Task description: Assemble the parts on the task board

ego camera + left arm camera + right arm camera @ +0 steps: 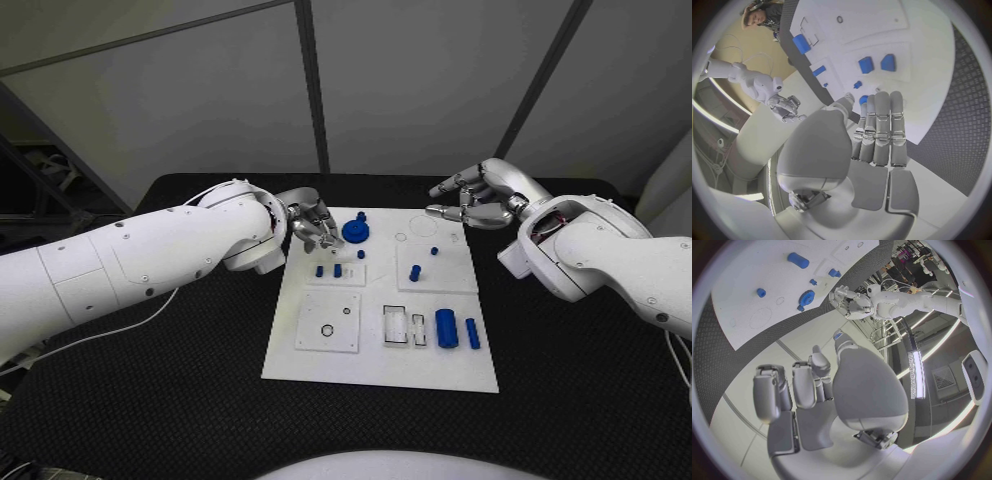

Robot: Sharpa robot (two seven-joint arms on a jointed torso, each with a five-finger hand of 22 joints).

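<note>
Resting beside left fingers [315,232]: blue gear [356,234]

A flat white rectangular task board [378,352] is seen on a black textured table [173,400]. Small blue plastic parts [446,328] are seen on it; a blue round part [356,233] lies just beside the silver left hand [312,225].

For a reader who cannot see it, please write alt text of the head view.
A white task board lies on a black table, with small blue parts on it. The left hand hovers at its far left corner, near a round blue part; the right hand hangs beyond its far right corner.
</note>
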